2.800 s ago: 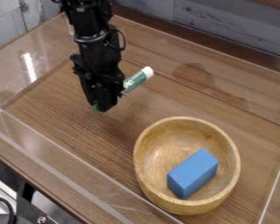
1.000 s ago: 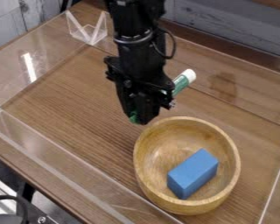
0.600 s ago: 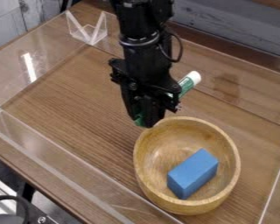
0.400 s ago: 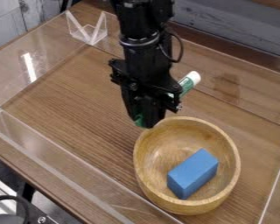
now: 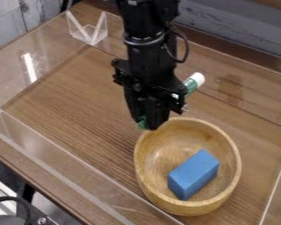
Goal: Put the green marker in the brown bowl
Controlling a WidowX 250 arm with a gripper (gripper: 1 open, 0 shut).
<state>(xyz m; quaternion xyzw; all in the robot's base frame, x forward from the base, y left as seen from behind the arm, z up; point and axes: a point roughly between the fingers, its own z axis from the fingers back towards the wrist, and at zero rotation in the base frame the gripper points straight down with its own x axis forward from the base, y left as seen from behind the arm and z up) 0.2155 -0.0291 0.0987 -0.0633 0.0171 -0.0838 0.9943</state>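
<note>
My gripper (image 5: 150, 121) points straight down and is shut on the green marker (image 5: 192, 82). The marker lies slanted between the fingers; its white barrel end with green print sticks out to the upper right, and its green cap end shows at the lower left of the black fingertips. The fingertips hang just above the upper-left rim of the brown bowl (image 5: 140, 163), a wide shallow wooden bowl at the lower right.
A blue rectangular block (image 5: 192, 172) lies inside the bowl, right of its middle. A clear plastic stand (image 5: 87, 26) is at the back left. A transparent wall (image 5: 61, 149) runs along the table's front edge.
Since the earliest frame the gripper has carried the marker from the table's left-middle rightward to the bowl's rim. Over the last second it has barely shifted.
</note>
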